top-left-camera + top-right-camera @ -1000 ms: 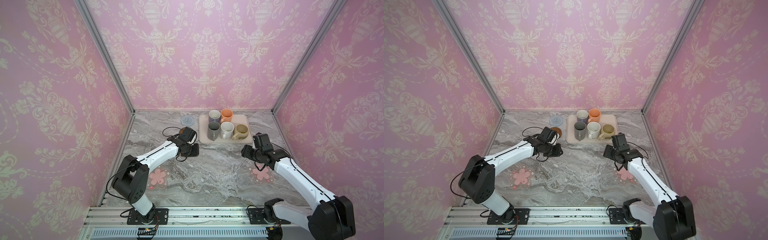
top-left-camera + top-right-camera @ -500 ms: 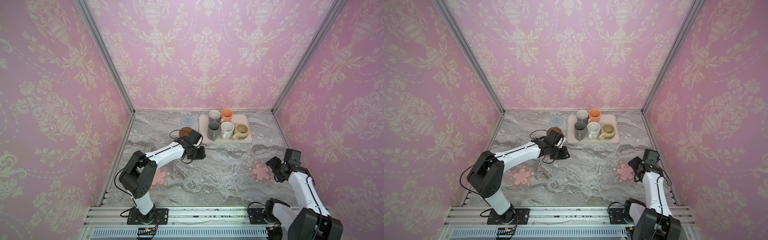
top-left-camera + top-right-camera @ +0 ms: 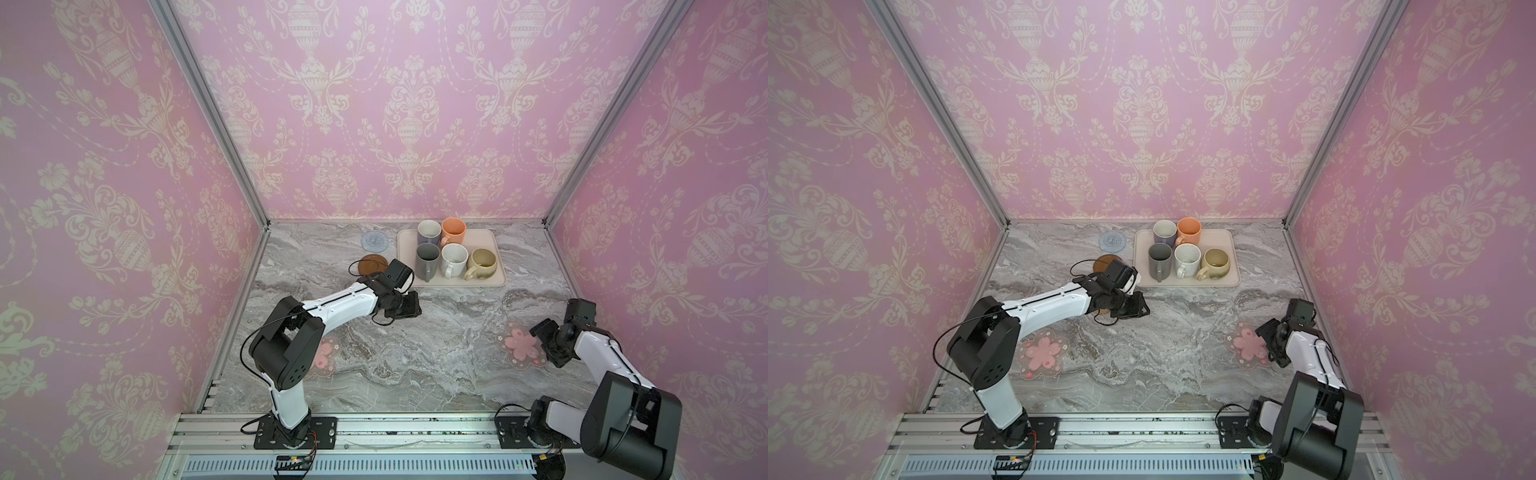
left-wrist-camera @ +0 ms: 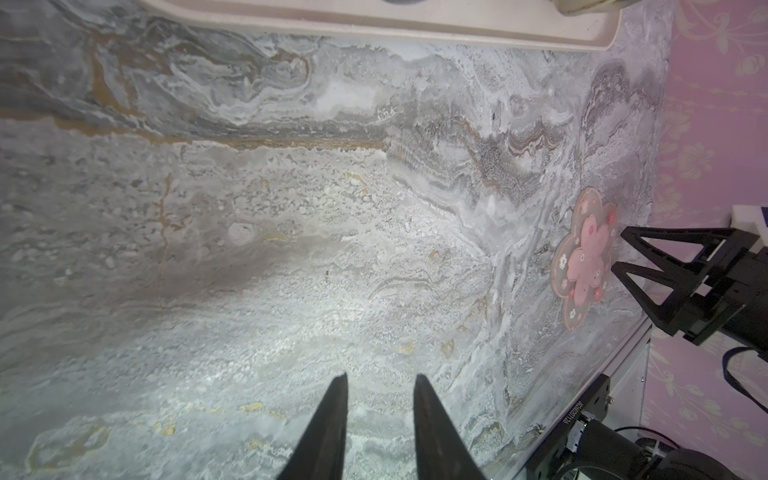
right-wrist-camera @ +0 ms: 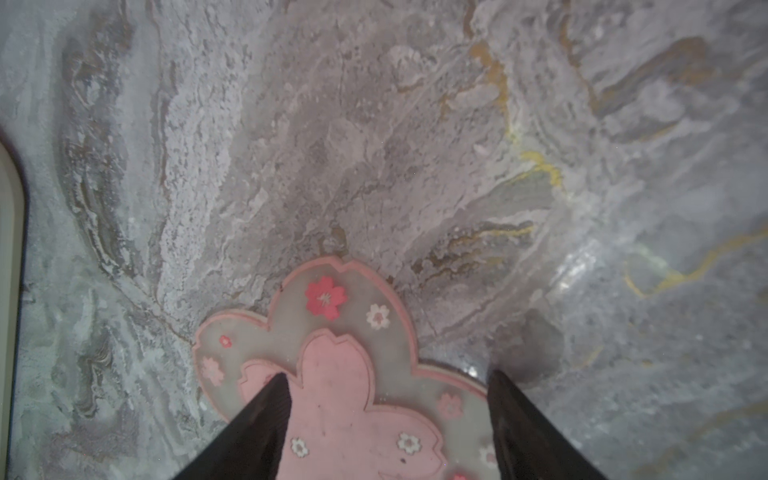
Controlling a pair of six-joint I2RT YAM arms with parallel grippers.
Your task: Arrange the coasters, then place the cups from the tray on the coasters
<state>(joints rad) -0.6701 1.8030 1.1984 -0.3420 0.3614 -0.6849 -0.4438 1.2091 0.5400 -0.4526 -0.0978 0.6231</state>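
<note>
Laying out coasters looks like your step: right gripper (image 5: pixel 389 374) spread wide over the clear pink-blossomed flower coaster (image 5: pixel 336 365), left gripper (image 4: pixel 381 376) narrowly parted, empty; next, close the right gripper on that flower coaster.

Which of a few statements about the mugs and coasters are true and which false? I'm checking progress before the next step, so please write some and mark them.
1. Five mugs stand upright on the tray. True.
2. The light-blue coaster lies on the tray. False: it lies on the table, just left of the tray.
3. The right end effector is open over the flower coaster on the right of the table. True.
4. A mug already sits on the brown disc. False: the disc is bare, and no mug is on it.
</note>
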